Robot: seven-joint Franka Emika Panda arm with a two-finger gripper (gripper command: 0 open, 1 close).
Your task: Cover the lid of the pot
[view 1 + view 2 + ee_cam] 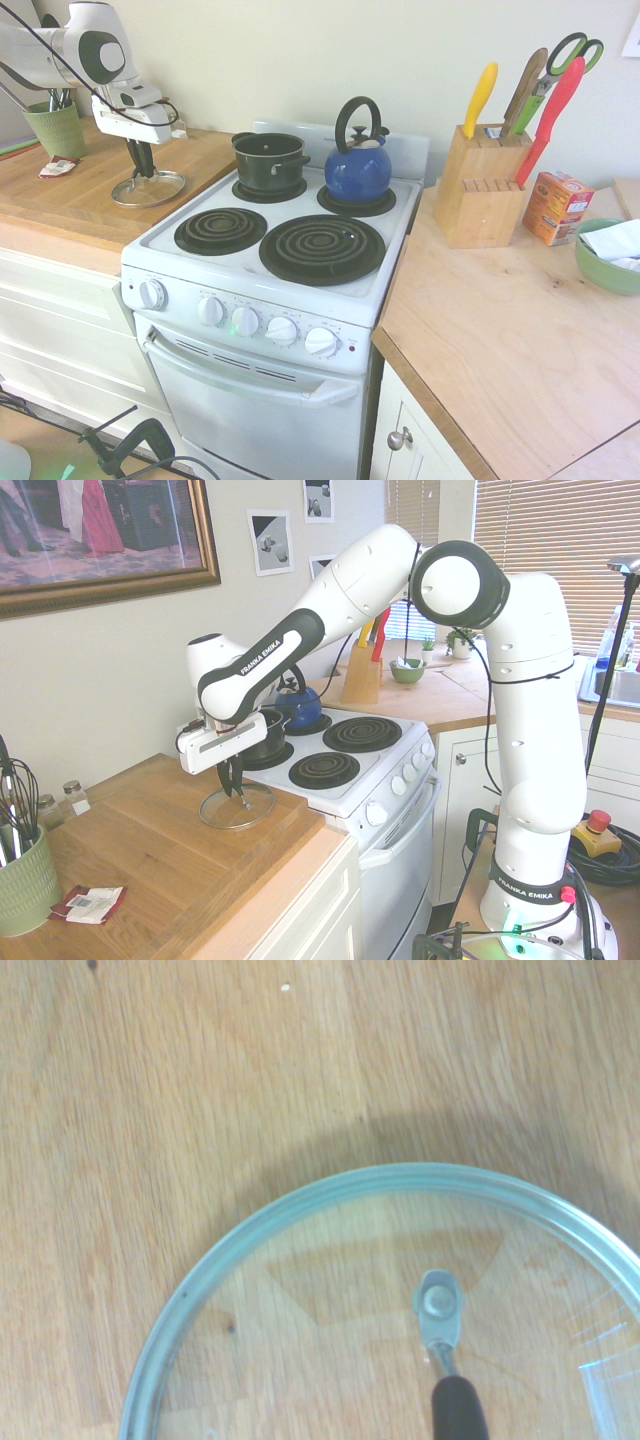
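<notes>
One glass lid [148,188] lies flat on the wooden counter [80,200] beside the stove [270,260], with the single gripper [142,172] pointing straight down over its middle. The fingers are drawn together on the lid's dark handle [457,1410] (the wrist view shows that handle rising from a small metal fixing at the centre of the glass). The lid's rim sits on the wood, well apart from the pot [269,160].

There is one pot, dark and uncovered, standing on the rear burner nearer the counter with the lid, and one blue kettle [358,165] just beside it on the other rear burner. The stove has four coil burners; the two front ones [320,248] are bare. Five white knobs [245,320] run along the front panel.

On the far counter stands one knife block [480,185] holding several coloured handles, one orange box [556,206] next to it, and one green bowl [606,262]. Behind the lid sits one green cup [55,128] with utensils, and one small packet [90,903] lies near it.
</notes>
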